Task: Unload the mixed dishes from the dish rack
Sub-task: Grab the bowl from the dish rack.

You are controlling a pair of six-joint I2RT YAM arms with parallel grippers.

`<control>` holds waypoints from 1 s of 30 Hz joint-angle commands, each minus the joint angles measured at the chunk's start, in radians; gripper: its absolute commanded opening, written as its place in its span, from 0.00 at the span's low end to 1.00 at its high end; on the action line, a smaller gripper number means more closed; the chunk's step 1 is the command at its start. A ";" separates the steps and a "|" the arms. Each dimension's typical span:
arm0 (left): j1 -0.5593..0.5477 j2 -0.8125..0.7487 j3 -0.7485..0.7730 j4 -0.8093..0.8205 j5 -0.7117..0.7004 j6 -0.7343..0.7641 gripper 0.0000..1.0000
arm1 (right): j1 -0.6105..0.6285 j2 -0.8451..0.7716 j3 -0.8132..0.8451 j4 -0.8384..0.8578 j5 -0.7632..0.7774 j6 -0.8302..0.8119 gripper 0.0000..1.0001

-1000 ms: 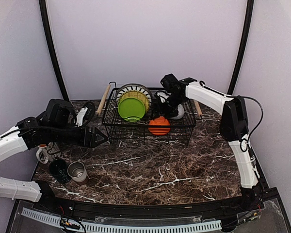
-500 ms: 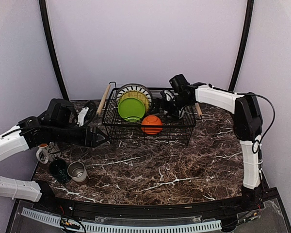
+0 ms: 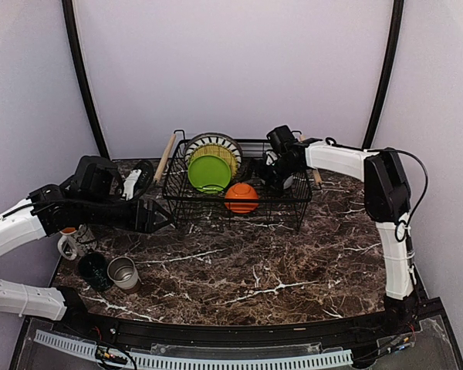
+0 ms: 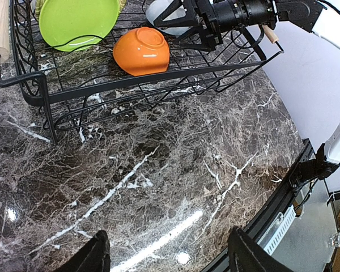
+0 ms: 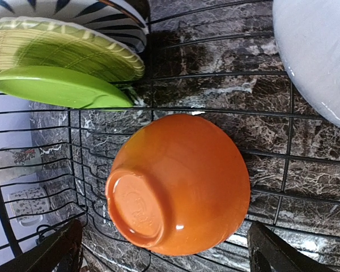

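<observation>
While the right gripper [image 3: 272, 171] hangs inside the dish rack [image 3: 208, 210], jaws spread wide and empty, just above the orange bowl [image 5: 178, 184] lying overturned on its wires, picking up that bowl seems the step in hand, needing a descent and closure on its wall.

A: Any readable text, labels, numbers?
B: None legible. Orange bowl [image 5: 178, 184] has a raised stamp on its foot, 7 o'clock in the right wrist view, too blurred to read.
A: Plates? Mug?
B: Striped plate [image 5: 51, 7] at 11 o'clock, pale mug [image 3: 68, 245] at 9 o'clock in the top view: pattern only, no letters.
</observation>
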 commanded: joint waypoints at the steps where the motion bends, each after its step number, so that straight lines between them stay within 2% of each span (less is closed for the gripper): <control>1: -0.003 -0.009 0.021 0.005 -0.001 0.020 0.70 | 0.008 0.050 0.040 -0.001 0.058 0.063 0.99; 21: -0.002 0.000 0.032 0.004 -0.004 0.020 0.71 | 0.014 0.142 0.017 0.118 -0.005 0.118 0.98; 30: -0.002 0.008 0.038 0.006 0.002 0.019 0.71 | 0.012 0.100 -0.073 0.278 -0.061 0.152 0.77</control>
